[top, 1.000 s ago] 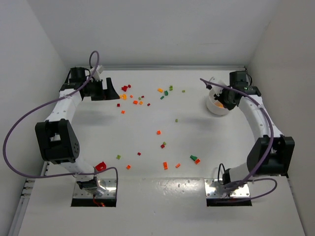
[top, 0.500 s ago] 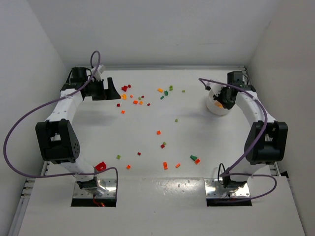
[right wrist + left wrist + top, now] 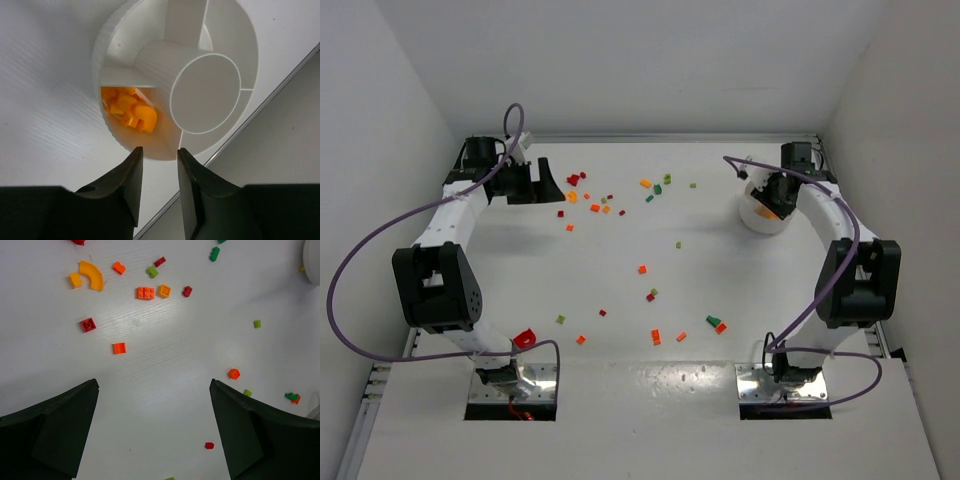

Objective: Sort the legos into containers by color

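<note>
Surface (image 3: 620, 300): white and walled on three sides, carrying all items.

Left arm (image 3: 450, 215): reaches to the far left corner. Right arm (image 3: 840, 230): reaches along the right side to the far right.

Dish (image 3: 760, 215): round, white, standing on the far right of the surface near the right wall. The right wrist view shows its wall (image 3: 150, 30), with dividers running out from a central well (image 3: 206, 94).

Left end effector (image 3: 525, 183): fingers spread wide with nothing between them, hanging above the surface just left of the far cluster of bricks.

Right end effector (image 3: 775, 195): over the dish's near rim. Its fingers are parted by a narrow gap and grip nothing; the rim shows through the gap.

Legos: a heap of orange pieces (image 3: 130, 112) lies in the one compartment nearest the right fingers. The rest lie loose on the surface:
- A red, orange and yellow cluster (image 3: 585, 200) at the far left.
- A few green and orange pieces (image 3: 657, 186) far centre.
- Scattered singles (image 3: 642, 269) mid-surface.
- A green and orange pair (image 3: 716, 323) toward the near edge.

The left wrist view shows an orange curved piece (image 3: 92, 275), a red brick (image 3: 87, 325) and an orange two-by-two plate (image 3: 145, 292).
</note>
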Tool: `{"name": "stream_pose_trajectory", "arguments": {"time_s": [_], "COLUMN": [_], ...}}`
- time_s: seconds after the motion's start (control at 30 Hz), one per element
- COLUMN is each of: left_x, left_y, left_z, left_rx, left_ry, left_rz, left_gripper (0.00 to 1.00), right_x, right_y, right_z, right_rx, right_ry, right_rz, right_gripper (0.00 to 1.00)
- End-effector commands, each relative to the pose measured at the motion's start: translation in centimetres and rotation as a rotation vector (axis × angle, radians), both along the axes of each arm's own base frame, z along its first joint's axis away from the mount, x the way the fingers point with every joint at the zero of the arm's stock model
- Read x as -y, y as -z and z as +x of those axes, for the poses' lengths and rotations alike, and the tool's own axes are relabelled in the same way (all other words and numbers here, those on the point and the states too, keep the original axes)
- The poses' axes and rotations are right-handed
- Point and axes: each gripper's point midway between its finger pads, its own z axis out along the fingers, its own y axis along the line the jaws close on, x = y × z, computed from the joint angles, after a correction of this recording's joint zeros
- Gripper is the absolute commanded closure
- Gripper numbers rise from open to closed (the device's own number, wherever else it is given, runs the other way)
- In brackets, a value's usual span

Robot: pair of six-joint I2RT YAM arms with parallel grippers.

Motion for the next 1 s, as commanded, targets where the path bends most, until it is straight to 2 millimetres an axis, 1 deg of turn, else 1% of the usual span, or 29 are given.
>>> {"name": "stream_pose_trajectory", "arguments": {"time_s": [0.0, 0.03, 0.1, 0.13, 0.17, 0.2, 0.27, 0.3, 0.33, 0.37, 0.4, 0.43, 0.47, 0.5, 0.53, 0.57, 0.6, 0.63, 0.67, 0.7, 0.73, 0.77, 0.8, 0.83, 0.87, 0.9, 0.93, 0.97], "left_x": [0.3, 0.3, 0.3, 0.3, 0.3, 0.3, 0.3, 0.3, 0.3, 0.1, 0.1, 0.0, -0.3, -0.4, -0.6, -0.5, -1.2, -1.1, -1.5, -1.8, -2.1, -2.2, -2.6, -2.6, -2.3, -2.1, -1.9, -1.5], "left_y": [-1.1, -1.1, -1.1, -1.1, -1.4, -1.4, -1.5, -1.5, -1.5, -1.5, -1.5, -1.4, -0.9, -1.2, -1.2, -1.6, -1.5, -1.9, -1.9, -2.2, -2.0, -2.0, -2.0, -1.6, -1.4, -1.2, -1.3, -1.4], "left_z": [0.4, 0.4, 0.4, 0.4, 0.3, 0.3, 0.5, 0.5, 0.5, 0.5, 0.5, 0.6, 0.5, 0.5, 0.5, 0.5, 0.6, 0.5, 0.5, 0.7, 0.8, 0.9, 0.9, 0.7, 0.7, 0.7, 0.6, 0.1], "left_rx": [0.045, 0.045, 0.045, 0.045, 0.054, 0.054, 0.064, 0.064, 0.064, 0.063, 0.063, 0.062, 0.052, 0.061, 0.061, 0.064, 0.063, 0.062, 0.056, 0.059, 0.058, 0.050, 0.049, 0.046, 0.044, 0.052, 0.064, 0.076], "left_ry": [0.009, 0.009, 0.009, 0.009, 0.009, 0.009, 0.009, 0.009, 0.009, 0.002, 0.002, -0.004, -0.016, -0.025, -0.031, -0.039, -0.058, -0.070, -0.090, -0.107, -0.121, -0.140, -0.149, -0.141, -0.116, -0.098, -0.070, -0.010], "left_rz": [-0.002, -0.002, -0.002, -0.002, -0.001, -0.001, 0.000, 0.000, 0.000, 0.007, 0.007, 0.013, 0.026, 0.036, 0.042, 0.035, 0.044, 0.033, 0.025, 0.030, 0.044, 0.041, 0.042, 0.050, 0.038, 0.039, 0.037, 0.025], "left_gripper": [0.00, 0.00, 0.00, 0.00, 0.00, 0.00, 0.00, 0.00, 0.00, 0.00, 0.00, 0.00, 0.00, 0.00, 0.00, 0.00, 0.00, 0.00, 0.00, 0.00, 0.00, 0.00, 0.00, 0.00, 0.00, 0.00, 0.00, 0.00], "right_x": [0.4, 0.4, 0.0, -0.2, -0.6, -1.5, -3.1, -4.3, -5.2, -6.2, -7.8, -8.3, -10.5, -11.8, -13.0, -14.5, -16.3, -17.4, -18.5, -20.3, -21.1, -21.7, -23.1, -23.7, -25.1, -25.7, -26.6, -28.1], "right_y": [-3.5, -3.5, -4.9, -6.6, -7.7, -9.7, -11.7, -13.2, -13.0, -12.3, -11.8, -10.9, -12.2, -10.9, -11.3, -11.9, -12.6, -13.3, -13.4, -13.4, -13.3, -12.7, -12.0, -10.9, -10.2, -10.2, -9.7, -7.8], "right_z": [2.2, 2.2, 2.4, 2.4, 2.3, 2.7, 2.2, 2.3, 2.5, 2.1, 3.5, 3.5, 4.4, 5.2, 6.0, 6.6, 6.9, 8.4, 8.8, 9.3, 10.0, 11.2, 11.3, 12.2, 12.1, 12.6, 12.8, 12.8], "right_rx": [0.122, 0.122, 0.159, 0.202, 0.226, 0.271, 0.287, 0.303, 0.275, 0.211, 0.169, 0.111, 0.110, 0.056, 0.070, 0.081, 0.089, 0.127, 0.123, 0.117, 0.120, 0.126, 0.116, 0.116, 0.101, 0.115, 0.109, 0.081], "right_ry": [0.004, 0.004, -0.008, -0.001, 0.021, 0.007, 0.000, 0.002, -0.003, 0.002, 0.021, 0.041, -0.002, 0.029, 0.025, 0.006, 0.009, -0.011, -0.018, -0.031, -0.031, -0.026, -0.041, -0.046, -0.065, -0.083, -0.105, -0.115], "right_rz": [-0.014, -0.014, 0.001, 0.017, 0.055, 0.105, 0.184, 0.237, 0.271, 0.316, 0.397, 0.431, 0.497, 0.562, 0.608, 0.664, 0.713, 0.732, 0.746, 0.747, 0.746, 0.725, 0.713, 0.685, 0.678, 0.663, 0.657, 0.642], "right_gripper": [0.66, 0.64, 0.62, 0.60, 0.58, 0.50, 0.45, 0.44, 0.41, 0.37, 0.33, 0.22, 0.19, 0.19, 0.19, 0.19, 0.19, 0.19, 0.19, 0.19, 0.19, 0.19, 0.19, 0.21, 0.22, 0.25, 0.27, 0.28]}}
